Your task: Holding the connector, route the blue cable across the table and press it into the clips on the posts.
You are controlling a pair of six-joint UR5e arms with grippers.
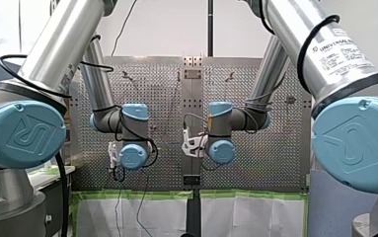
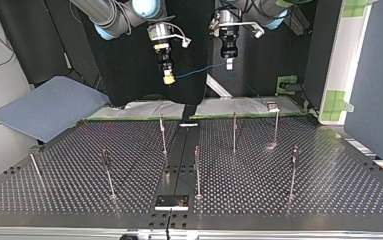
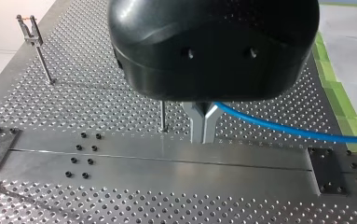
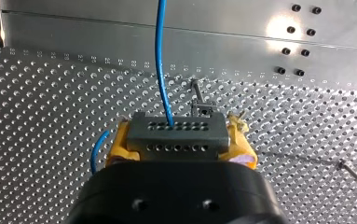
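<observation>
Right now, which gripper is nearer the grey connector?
Right. My right gripper clamps the connector between its yellow pads; my left gripper hangs beside it in the top view, apart from the connector, pinching the blue cable further along.

Left tool (image 2: 229,64), right tool (image 2: 168,79) (both clamped)

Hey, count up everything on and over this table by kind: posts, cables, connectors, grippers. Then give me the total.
Posts: 7
Cable: 1, blue
Connector: 1, grey
Grippers: 2, left gripper and right gripper
Total: 11
</observation>
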